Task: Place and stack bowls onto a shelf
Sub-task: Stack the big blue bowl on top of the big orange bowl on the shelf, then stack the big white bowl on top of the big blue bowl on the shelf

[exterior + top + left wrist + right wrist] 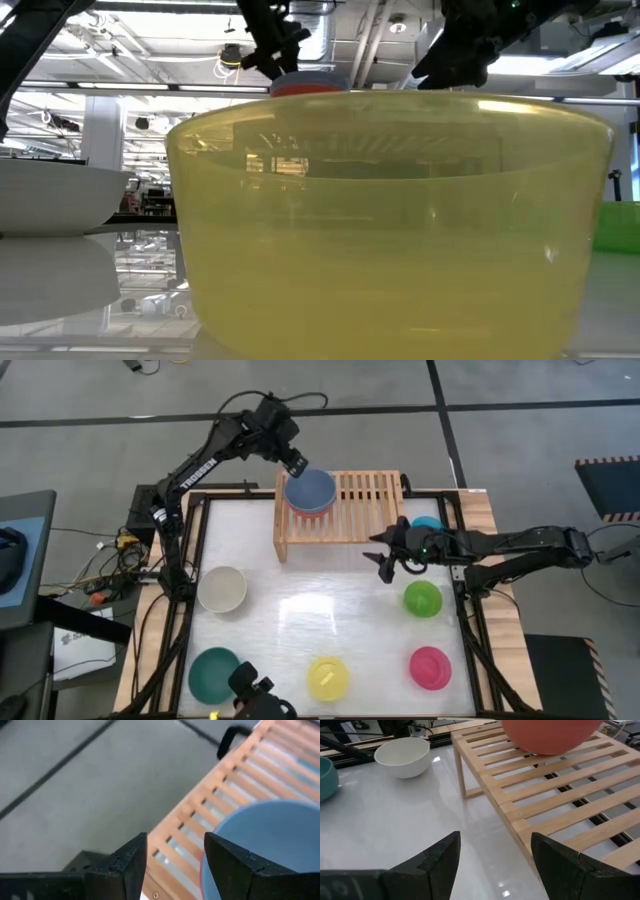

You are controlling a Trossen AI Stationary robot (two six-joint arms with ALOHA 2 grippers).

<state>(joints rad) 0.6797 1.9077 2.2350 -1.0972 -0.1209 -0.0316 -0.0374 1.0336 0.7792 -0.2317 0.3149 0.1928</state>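
Observation:
The slate blue bowl (pixel 310 490) sits nested in the red bowl (pixel 550 734), whose base rests on the left part of the shelf's (pixel 362 505) slatted top. My left gripper (pixel 296 465) is open over the blue bowl's (pixel 265 840) far-left rim, with one finger (pixel 232 865) on the inner side and the other outside. My right gripper (pixel 385 560) is open and hovers over the table just in front of the shelf's right end. In its own view my right gripper (pixel 495 865) faces the shelf (pixel 555 795). The cyan bowl (pixel 428 522) is partly hidden behind the right arm. My left gripper stands astride the blue bowl's far-left rim (pixel 204 870), coming slanting down from the far left. I cannot tell whether either finger touches the rim. The bowl stays nested in the red bowl on the shelf.
On the table stand the white bowl (pixel 222 588), teal green bowl (pixel 214 672), yellow bowl (pixel 328 678), pink bowl (pixel 430 667) and lime green bowl (pixel 422 598). The yellow bowl (pixel 390 220) fills the low view. The shelf's right slats are bare.

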